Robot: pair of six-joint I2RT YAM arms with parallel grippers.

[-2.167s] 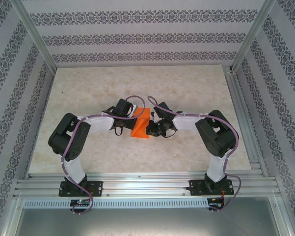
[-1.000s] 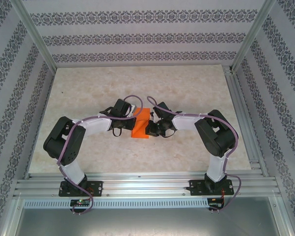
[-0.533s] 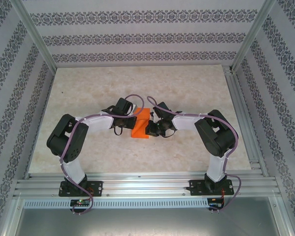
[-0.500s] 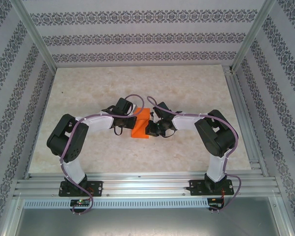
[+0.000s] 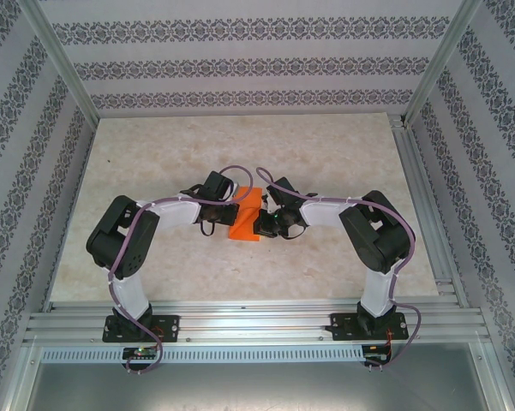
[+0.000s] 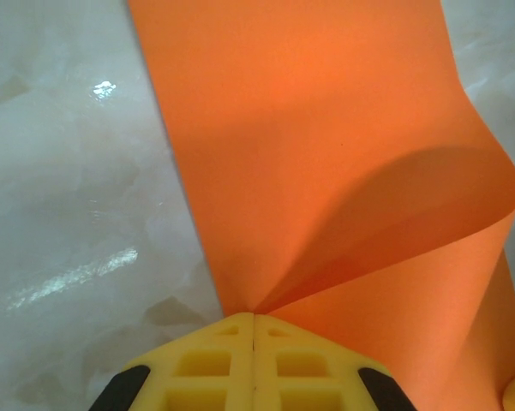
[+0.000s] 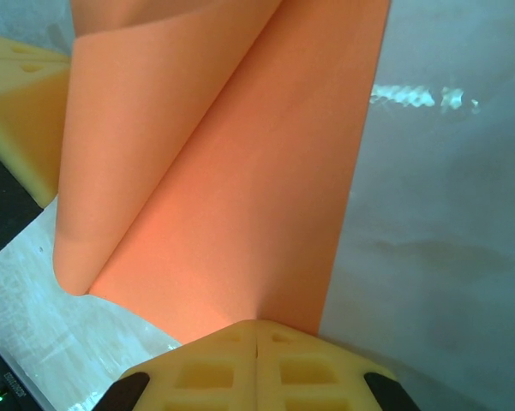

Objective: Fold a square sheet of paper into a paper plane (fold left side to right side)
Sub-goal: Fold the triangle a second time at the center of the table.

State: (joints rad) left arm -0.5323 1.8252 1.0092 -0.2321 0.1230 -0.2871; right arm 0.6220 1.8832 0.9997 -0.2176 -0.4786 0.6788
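Left jaws, right jaws both clamped on paper point(image 5: 245, 223); thin, limp sheet curls between them, looks crease-prone; grip edges only.

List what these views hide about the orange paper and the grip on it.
- Left wrist view: the square sheet of paper runs off the top edge; the left fingers hide its pinched part.
- Right wrist view: likewise, behind the right fingers.
- Top view: the left arm and right arm cover its sides; creases too small.
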